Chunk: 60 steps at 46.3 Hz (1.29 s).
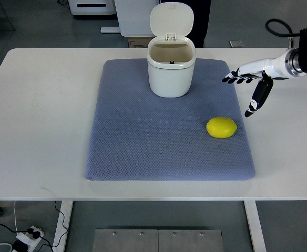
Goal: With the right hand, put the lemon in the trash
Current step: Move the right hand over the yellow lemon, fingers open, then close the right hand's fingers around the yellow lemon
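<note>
The right hand (251, 84) hangs with its fingers spread wide, holding nothing. The lemon (221, 127) sits on the blue mat (143, 142). The open white trash can (171, 65) stands farther back.

White right hand (252, 79) (fingertips seemingly black).

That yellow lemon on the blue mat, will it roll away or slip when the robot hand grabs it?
The smooth, oval yellow lemon would probably roll if nudged sideways, though the textured blue-grey fabric mat likely slows it. Its glossy skin may slip between hard fingers. It looks firm, so the open right robot hand probably won't squash it.
</note>
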Each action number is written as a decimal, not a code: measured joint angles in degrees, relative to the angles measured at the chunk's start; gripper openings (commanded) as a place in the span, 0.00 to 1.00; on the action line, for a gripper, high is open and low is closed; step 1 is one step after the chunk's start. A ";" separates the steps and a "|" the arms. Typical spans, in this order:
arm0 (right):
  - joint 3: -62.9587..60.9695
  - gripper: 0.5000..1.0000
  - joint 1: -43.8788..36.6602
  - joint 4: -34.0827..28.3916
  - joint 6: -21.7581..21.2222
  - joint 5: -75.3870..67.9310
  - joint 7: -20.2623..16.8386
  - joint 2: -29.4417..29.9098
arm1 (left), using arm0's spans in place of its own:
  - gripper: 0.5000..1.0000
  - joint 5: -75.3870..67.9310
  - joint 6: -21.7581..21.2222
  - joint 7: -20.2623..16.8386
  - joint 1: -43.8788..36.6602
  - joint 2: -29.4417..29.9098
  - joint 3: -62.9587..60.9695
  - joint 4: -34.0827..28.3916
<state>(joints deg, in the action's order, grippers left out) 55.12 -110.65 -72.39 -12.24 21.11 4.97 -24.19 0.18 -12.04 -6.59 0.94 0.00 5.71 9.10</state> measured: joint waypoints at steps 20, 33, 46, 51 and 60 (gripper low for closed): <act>-0.39 0.97 2.86 -0.46 4.03 -0.35 -0.02 3.71 | 1.00 -0.01 0.00 0.00 0.01 0.00 0.00 0.00; -0.36 0.92 5.48 -0.48 6.87 -0.29 0.04 4.96 | 1.00 -0.01 0.00 0.00 0.02 0.00 0.01 -0.02; -0.36 0.78 8.15 -0.39 9.60 -0.28 0.12 6.45 | 1.00 -0.01 0.00 -0.01 0.02 0.00 0.01 0.00; -0.36 0.72 8.42 -0.34 9.69 -0.19 0.18 6.57 | 1.00 -0.01 0.00 0.00 0.03 0.00 0.00 -0.01; -0.44 0.59 9.12 -0.14 9.70 -0.03 0.48 6.56 | 1.00 -0.01 0.00 0.00 0.02 0.00 0.00 -0.01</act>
<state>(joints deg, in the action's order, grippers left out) 54.68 -101.53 -72.54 -2.54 21.08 5.45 -17.62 0.18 -12.04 -6.59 0.97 0.00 5.71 9.09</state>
